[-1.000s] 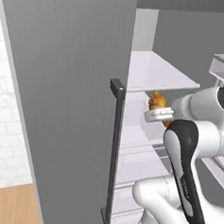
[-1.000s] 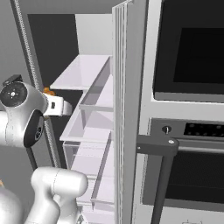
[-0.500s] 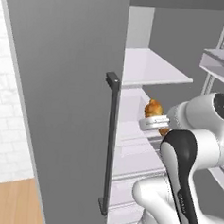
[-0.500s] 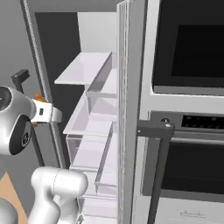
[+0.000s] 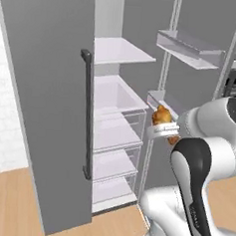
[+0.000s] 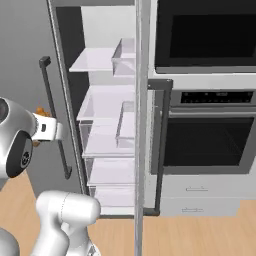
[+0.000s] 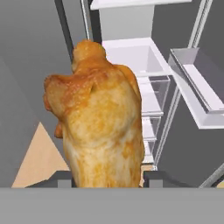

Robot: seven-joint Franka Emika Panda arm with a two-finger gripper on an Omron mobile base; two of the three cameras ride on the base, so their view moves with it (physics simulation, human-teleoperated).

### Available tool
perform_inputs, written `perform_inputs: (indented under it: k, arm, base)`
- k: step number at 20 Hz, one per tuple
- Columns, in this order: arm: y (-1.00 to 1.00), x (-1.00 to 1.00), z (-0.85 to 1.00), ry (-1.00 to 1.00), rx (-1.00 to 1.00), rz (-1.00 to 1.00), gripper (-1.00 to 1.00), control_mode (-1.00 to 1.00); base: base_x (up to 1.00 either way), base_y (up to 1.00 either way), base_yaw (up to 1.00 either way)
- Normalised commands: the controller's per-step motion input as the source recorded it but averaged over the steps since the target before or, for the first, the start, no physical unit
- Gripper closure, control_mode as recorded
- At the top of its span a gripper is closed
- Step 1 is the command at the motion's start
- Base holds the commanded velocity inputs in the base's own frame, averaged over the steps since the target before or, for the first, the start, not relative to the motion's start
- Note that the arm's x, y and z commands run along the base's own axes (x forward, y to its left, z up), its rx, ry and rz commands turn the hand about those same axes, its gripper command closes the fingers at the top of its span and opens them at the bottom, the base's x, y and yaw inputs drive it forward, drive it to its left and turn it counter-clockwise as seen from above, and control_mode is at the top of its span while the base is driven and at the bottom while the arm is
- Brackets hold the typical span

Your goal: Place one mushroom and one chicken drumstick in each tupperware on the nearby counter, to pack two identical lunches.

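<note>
My gripper (image 7: 107, 179) is shut on an orange-brown chicken drumstick (image 7: 100, 127), which fills the middle of the hand view with its narrow end up. In the left base view the drumstick (image 5: 162, 115) sticks up from the gripper (image 5: 162, 129) in front of the open fridge, level with its middle drawers. From the right base, the drumstick (image 6: 42, 113) peeks out behind the gripper (image 6: 50, 129) at the left edge. The mushrooms, both tupperware and the counter are out of view.
The open fridge (image 5: 116, 97) has white shelves and clear drawers. Its grey door (image 5: 50, 110) with a dark handle (image 5: 87, 113) stands to the left, and door bins (image 5: 187, 45) hang to the right. A wall oven (image 6: 205, 125) stands right of the fridge. The floor (image 5: 14, 202) is wooden.
The whole picture has shifted in both base views, so the base has driven and the fridge now sits farther off. The drumstick stays held in the gripper.
</note>
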Motion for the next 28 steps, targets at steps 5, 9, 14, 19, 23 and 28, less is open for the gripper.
perform_inputs:
  k: [5, 9, 14, 19, 23, 28]
  arm:
    - [0.0, 0.0, 0.0, 0.0, 0.0, 0.0, 1.0, 1.0]
    - [0.0, 0.0, 0.0, 0.0, 0.0, 0.0, 1.0, 1.0]
    - [0.0, 0.0, 0.0, 0.0, 0.0, 0.0, 1.0, 1.0]
    - [0.0, 0.0, 0.0, 0.0, 0.0, 0.0, 1.0, 1.0]
    - [0.0, 0.0, 0.0, 0.0, 0.0, 0.0, 1.0, 1.0]
    - [0.0, 0.0, 0.0, 0.0, 0.0, 0.0, 1.0, 1.0]
  base:
    - [-0.95, 0.0, -0.71]
    - [-0.81, 0.0, -0.76]
    - [-0.22, -0.24, -0.79]
    - [0.58, -0.56, -0.57]
    - [1.0, -0.37, -0.17]
    - [1.0, -0.42, 0.02]
